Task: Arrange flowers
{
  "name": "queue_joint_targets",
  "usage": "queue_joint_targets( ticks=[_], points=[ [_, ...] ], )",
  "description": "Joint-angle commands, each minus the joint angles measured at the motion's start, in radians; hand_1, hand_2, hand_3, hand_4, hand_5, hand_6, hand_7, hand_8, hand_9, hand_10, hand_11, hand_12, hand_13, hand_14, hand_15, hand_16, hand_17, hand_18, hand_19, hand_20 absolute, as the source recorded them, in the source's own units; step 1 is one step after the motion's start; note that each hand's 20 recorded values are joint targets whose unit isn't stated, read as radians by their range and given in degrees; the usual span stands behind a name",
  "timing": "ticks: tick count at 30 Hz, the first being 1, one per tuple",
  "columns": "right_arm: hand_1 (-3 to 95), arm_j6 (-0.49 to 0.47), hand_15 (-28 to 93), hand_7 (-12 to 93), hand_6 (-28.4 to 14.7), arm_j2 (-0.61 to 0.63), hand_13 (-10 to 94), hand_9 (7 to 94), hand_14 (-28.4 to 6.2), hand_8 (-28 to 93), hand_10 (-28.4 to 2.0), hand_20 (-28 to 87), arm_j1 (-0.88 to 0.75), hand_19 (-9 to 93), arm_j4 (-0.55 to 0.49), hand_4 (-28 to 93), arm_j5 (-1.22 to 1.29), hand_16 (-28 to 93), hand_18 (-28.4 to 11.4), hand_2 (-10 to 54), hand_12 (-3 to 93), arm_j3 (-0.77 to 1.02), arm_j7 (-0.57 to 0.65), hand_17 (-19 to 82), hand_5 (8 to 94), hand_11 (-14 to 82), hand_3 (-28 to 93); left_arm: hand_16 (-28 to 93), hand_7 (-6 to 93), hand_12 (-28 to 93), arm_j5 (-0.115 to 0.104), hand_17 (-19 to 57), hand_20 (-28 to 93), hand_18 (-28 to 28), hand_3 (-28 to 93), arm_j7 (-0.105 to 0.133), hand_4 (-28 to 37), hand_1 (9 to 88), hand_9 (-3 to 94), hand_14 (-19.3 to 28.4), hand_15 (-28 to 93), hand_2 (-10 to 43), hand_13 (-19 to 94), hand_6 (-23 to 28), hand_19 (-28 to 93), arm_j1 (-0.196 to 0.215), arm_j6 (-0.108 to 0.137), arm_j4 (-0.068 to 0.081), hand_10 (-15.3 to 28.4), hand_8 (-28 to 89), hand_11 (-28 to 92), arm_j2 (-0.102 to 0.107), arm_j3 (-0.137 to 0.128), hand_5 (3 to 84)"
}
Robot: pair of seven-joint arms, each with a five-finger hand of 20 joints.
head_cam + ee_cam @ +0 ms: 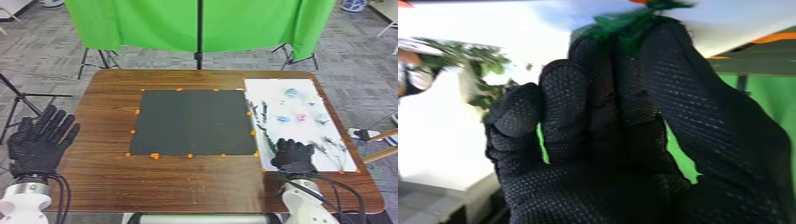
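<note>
Two hands at the near side of the desk [178,185], and here's the business end: the right hand [293,157] is over the near part of the white sheet [262,85], thumb and fingers closed on a leafy green stem [611,25], gripped right at the fingertips! Over on the left, the left hand [40,145] is out by the desk's edge, fingers straight and spread, holding nothing; that one looks to be waiting its turn.

Moving up the sheet, there's a leafy spray [330,145] on the right side, then a pink bloom [301,117] with a blue bloom [283,119] just beside it, and another blue flower [291,92] farther up. Alongside lies the dark mat [191,122], flat, orange tabs [155,156] around its edges.

So where do we stand? Early days, I'd say! The flowers lie on the white sheet, and if the mat is the stage, the arranging is all to come. First piece gripped, likely a lift and a carry across next; a loose pinch could let it slip. Beyond the desk, green cloth [142,25] hangs as the backdrop.
</note>
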Motion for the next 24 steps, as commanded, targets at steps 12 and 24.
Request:
queue_joint_targets(
  ticks=[12,24],
  points=[
    [60.9,0.062,54,36,0.2,0.024,77,90.4,-7.2,20,-8.4,39,-0.044,91,-0.057,-28,0.272,50,-27.4,-9.5,49.4,0.026,0.111,42,82.4,15.3,76,-6,13.1,12,-0.014,-5.0,14,15.6,73,-0.012,-28.3,26.0,40.3,15.3,38,15.2,30,7.5,37,0.033,-0.003,0.002,14.5,-10,20,-0.021,0.003,46.6],
    [56.8,0.258,54,37,-0.1,0.027,78,90.7,-7.7,22,-8.8,38,0.15,92,-0.152,-21,0.504,50,-28.1,-9.5,49.8,-0.074,0.133,42,81.5,16.3,81,-6,13.2,12,-0.039,-5.1,14,15.7,73,-0.027,-28.3,25.7,40.3,15.6,38,15.1,30,7.4,37,0.025,0.0,0.014,14.3,-10,20,0.003,0.009,46.5]
  ],
)
